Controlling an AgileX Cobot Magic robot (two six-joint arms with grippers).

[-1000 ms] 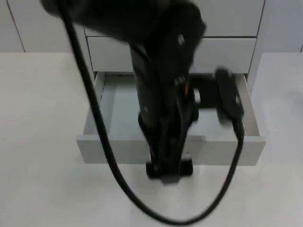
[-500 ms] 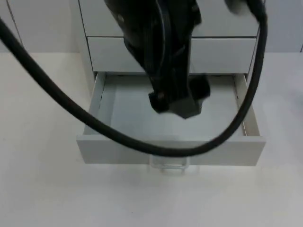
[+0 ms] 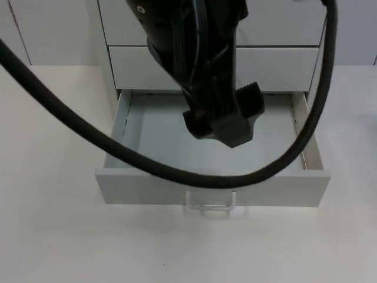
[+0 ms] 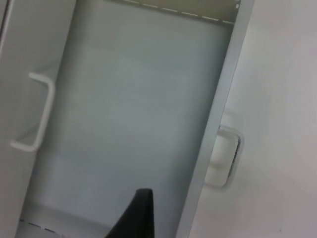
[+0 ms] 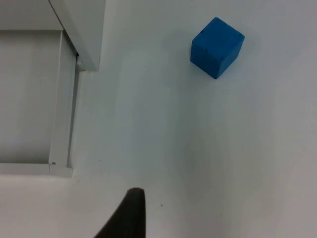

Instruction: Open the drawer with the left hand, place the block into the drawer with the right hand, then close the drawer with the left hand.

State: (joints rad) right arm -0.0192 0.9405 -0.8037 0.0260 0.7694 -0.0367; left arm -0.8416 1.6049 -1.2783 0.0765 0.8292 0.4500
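The bottom drawer (image 3: 147, 187) of the white cabinet stands pulled out, with its clear handle (image 3: 209, 201) at the front and nothing on its grey floor (image 4: 133, 114). My left gripper (image 3: 224, 130) hangs above the open drawer, clear of the handle (image 4: 223, 158). A blue block (image 5: 217, 47) rests on the white table in the right wrist view, off to the side of the cabinet's corner (image 5: 81, 34). My right gripper (image 5: 128, 215) is over the bare table, apart from the block.
Closed drawers (image 3: 277, 68) sit above the open one, one with a white handle (image 4: 34, 116). White table top (image 3: 53, 236) lies in front of and beside the cabinet.
My left gripper has come off the drawer handle, risen and moved back over the drawer. The drawer stays pulled out as before.
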